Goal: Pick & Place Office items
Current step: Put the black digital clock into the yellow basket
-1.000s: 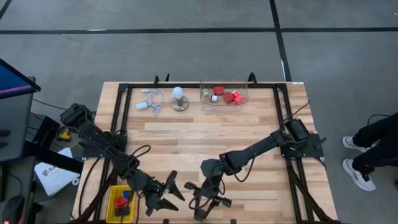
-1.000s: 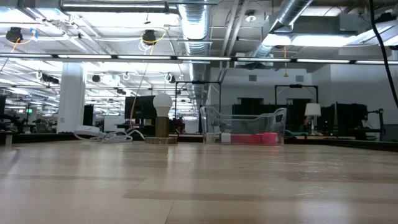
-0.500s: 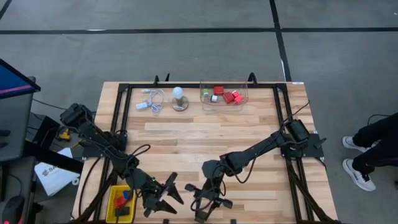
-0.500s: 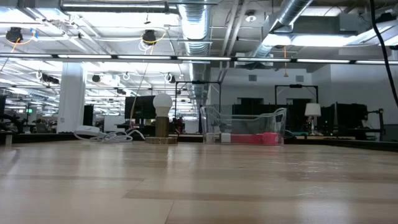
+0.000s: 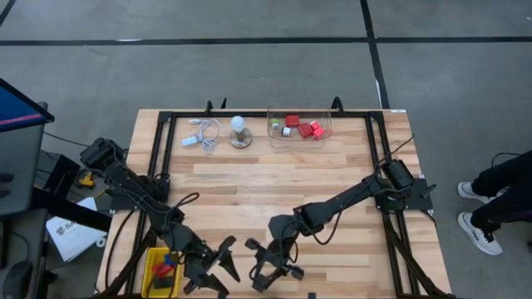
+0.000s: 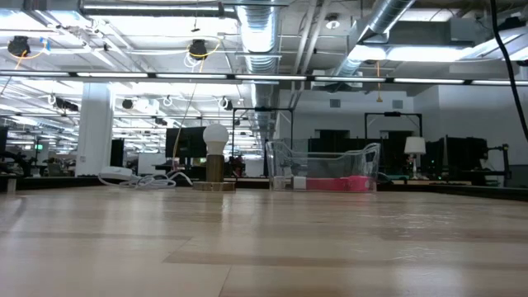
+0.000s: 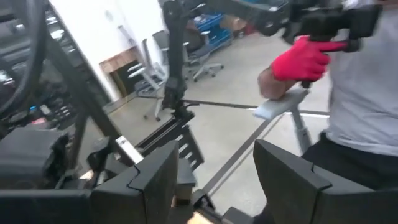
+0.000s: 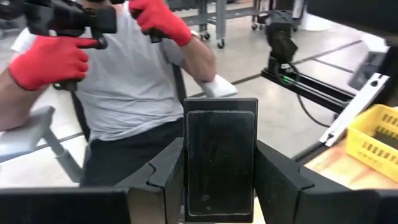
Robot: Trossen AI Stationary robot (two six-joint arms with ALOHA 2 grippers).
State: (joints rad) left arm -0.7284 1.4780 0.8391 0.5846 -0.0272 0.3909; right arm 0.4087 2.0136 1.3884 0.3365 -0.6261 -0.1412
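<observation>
My right gripper (image 5: 270, 274) (image 8: 219, 182) hangs over the table's near edge, shut on a flat black block (image 8: 219, 158). In the high view the gripper hides that block. My left gripper (image 5: 218, 267) (image 7: 217, 180) is open beside it, just right of the yellow bin (image 5: 162, 270), with nothing between its fingers. The yellow bin holds red, blue and black blocks. A clear bin (image 5: 299, 126) at the far edge holds red, white and green blocks. Neither gripper shows in the low view. My right gripper pinches the black block between its two fingers by the block's two long side edges (image 8: 186, 168). Its broad flat face is turned toward the wrist camera. The fingers point about level toward the table's near side. The block stands out beyond the fingertips, and nothing shows under it.
A white bulb on a round base (image 5: 239, 131) and a white coiled cable with adapter (image 5: 202, 133) sit at the far edge, left of the clear bin. A person in red gloves (image 8: 46, 59) sits beyond the near edge. Bare wood (image 5: 274, 183) lies mid-table.
My left gripper has moved a little toward the near edge and the yellow bin, staying open. My right gripper has shifted slightly toward the table's left with the block in it.
</observation>
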